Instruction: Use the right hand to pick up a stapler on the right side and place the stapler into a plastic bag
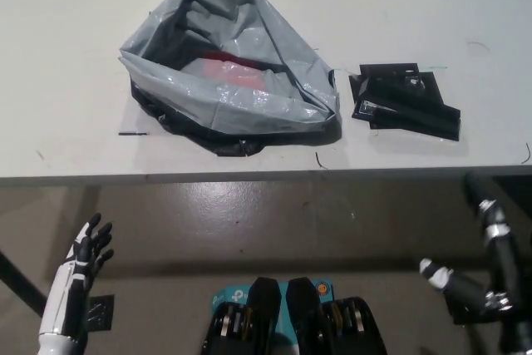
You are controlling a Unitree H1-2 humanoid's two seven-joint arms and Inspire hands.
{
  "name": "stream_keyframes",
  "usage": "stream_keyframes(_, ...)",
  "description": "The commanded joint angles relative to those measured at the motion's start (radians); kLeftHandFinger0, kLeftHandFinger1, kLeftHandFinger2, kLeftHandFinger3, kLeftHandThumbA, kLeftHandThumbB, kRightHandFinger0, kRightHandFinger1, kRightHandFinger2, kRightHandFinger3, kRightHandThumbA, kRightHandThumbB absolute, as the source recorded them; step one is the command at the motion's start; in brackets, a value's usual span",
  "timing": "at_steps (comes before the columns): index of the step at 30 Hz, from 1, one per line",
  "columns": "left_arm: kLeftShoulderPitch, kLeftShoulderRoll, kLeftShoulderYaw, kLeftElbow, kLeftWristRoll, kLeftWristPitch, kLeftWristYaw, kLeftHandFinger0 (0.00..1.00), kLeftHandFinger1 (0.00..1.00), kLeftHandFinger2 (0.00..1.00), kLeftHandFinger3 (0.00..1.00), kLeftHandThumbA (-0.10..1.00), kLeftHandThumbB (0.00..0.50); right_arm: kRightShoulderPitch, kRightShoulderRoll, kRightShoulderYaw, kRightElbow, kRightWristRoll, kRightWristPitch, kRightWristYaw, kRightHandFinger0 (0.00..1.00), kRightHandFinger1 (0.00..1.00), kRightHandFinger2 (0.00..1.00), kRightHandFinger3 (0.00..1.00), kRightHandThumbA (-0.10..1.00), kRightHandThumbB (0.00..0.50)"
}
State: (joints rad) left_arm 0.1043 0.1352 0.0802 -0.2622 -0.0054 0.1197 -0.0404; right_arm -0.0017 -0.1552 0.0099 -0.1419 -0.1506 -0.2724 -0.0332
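White tabletop fills the upper half of the head view, and its front edge runs straight across above a grey-brown floor. A crumpled grey plastic bag sits left of centre on the table with its mouth gaping upward and something red showing inside. The bag's near side lies close to the table's front edge, with only a narrow strip of bare surface in front of it.

A black stapler lies flat to the right of the bag, apart from it, resting partly on a dark square patch. A bare gap of table separates the bag's right edge from the stapler. Open surface stretches behind both, and to the stapler's right as far as the frame.

Both hands hang below the table's front edge, over the floor. The robot's white left hand rests at lower left, fingers spread and holding nothing. The black right hand is at lower right, well short of the stapler. Its fingers are spread.
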Motion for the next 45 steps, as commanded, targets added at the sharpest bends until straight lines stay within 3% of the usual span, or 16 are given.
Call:
stream_keyframes(1,0.03,0.006,-0.018,-0.051,0.01,0.017,-0.016,1.0,1.0,1.0,1.0,1.0,0.097,-0.16,-0.14,-0.067,-0.25,-0.034,0.234,0.09,1.0,1.0,1.0,1.0,0.86,0.321)
stream_keyframes(2,0.03,0.01,-0.015,-0.026,0.003,-0.002,-0.016,1.0,1.0,1.0,1.0,1.0,0.084,-0.214,-0.168,-0.07,-0.252,-0.022,0.287,0.108,1.0,1.0,1.0,1.0,0.78,0.309)
stream_keyframes(4,0.024,0.017,-0.01,0.011,-0.001,-0.032,-0.015,1.0,1.0,1.0,1.0,1.0,0.083,-0.29,-0.195,-0.068,-0.24,-0.014,0.357,0.128,1.0,1.0,1.0,1.0,0.76,0.315)
stream_keyframes(8,0.023,0.022,0.0,0.038,-0.005,-0.047,-0.009,1.0,1.0,1.0,1.0,1.0,0.124,-0.428,-0.247,-0.019,-0.19,-0.063,0.457,0.186,1.0,1.0,1.0,1.0,0.82,0.274)
stream_keyframes(11,0.029,0.028,0.0,0.036,-0.006,-0.036,-0.014,1.0,1.0,1.0,1.0,1.0,0.139,-0.573,-0.301,0.065,-0.101,-0.113,0.602,0.292,1.0,1.0,1.0,1.0,0.83,0.293)
stream_keyframes(14,0.034,0.032,-0.006,0.037,-0.001,-0.042,-0.019,1.0,1.0,1.0,1.0,1.0,0.131,-0.649,-0.315,0.116,-0.012,-0.125,0.649,0.336,1.0,1.0,1.0,1.0,0.79,0.294)
stream_keyframes(16,0.035,0.032,-0.009,0.033,-0.005,-0.047,-0.024,1.0,1.0,1.0,1.0,1.0,0.107,-0.723,-0.319,0.173,0.093,-0.166,0.669,0.368,1.0,1.0,1.0,1.0,0.85,0.318)
stream_keyframes(17,0.034,0.033,-0.011,0.033,0.0,-0.05,-0.024,1.0,1.0,1.0,1.0,1.0,0.104,-0.747,-0.316,0.182,0.137,-0.159,0.663,0.375,1.0,1.0,1.0,1.0,0.84,0.324)
stream_keyframes(18,0.034,0.035,-0.013,0.036,0.003,-0.058,-0.024,1.0,1.0,1.0,1.0,1.0,0.094,-0.758,-0.317,0.189,0.156,-0.153,0.664,0.377,1.0,1.0,1.0,1.0,0.81,0.283)
stream_keyframes(20,0.036,0.037,-0.021,0.032,0.008,-0.058,-0.029,1.0,1.0,1.0,1.0,1.0,0.113,-0.839,-0.301,0.22,0.336,-0.138,0.638,0.393,1.0,1.0,1.0,1.0,0.78,0.332)
stream_keyframes(26,0.039,0.045,-0.032,0.025,0.011,-0.057,-0.042,1.0,1.0,1.0,1.0,1.0,0.119,-0.945,-0.276,0.3,0.593,-0.146,0.628,0.429,1.0,1.0,1.0,1.0,0.79,0.323)
stream_keyframes(27,0.04,0.045,-0.033,0.022,0.011,-0.054,-0.042,1.0,1.0,1.0,1.0,1.0,0.113,-0.972,-0.264,0.32,0.666,-0.156,0.619,0.427,1.0,1.0,1.0,1.0,0.84,0.36)
stream_keyframes(30,0.039,0.046,-0.036,0.021,0.017,-0.061,-0.043,1.0,1.0,1.0,1.0,1.0,0.106,-1.012,-0.24,0.342,0.779,-0.16,0.596,0.414,1.0,1.0,1.0,1.0,0.83,0.364)
stream_keyframes(35,0.038,0.047,-0.044,0.015,0.019,-0.076,-0.048,1.0,1.0,1.0,1.0,1.0,0.078,-1.089,-0.194,0.369,1.01,-0.165,0.507,0.384,1.0,1.0,1.0,1.0,0.86,0.357)
stream_keyframes(38,0.036,0.048,-0.051,0.002,0.022,-0.082,-0.053,1.0,1.0,1.0,1.0,1.0,0.002,-1.127,-0.174,0.373,1.125,-0.165,0.479,0.37,1.0,1.0,1.0,1.0,0.87,0.363)
stream_keyframes(45,0.024,0.052,-0.06,0.011,0.028,-0.096,-0.052,1.0,1.0,1.0,1.0,1.0,0.0,-1.131,-0.158,0.356,1.187,-0.148,0.456,0.376,1.0,1.0,1.0,1.0,0.85,0.343)
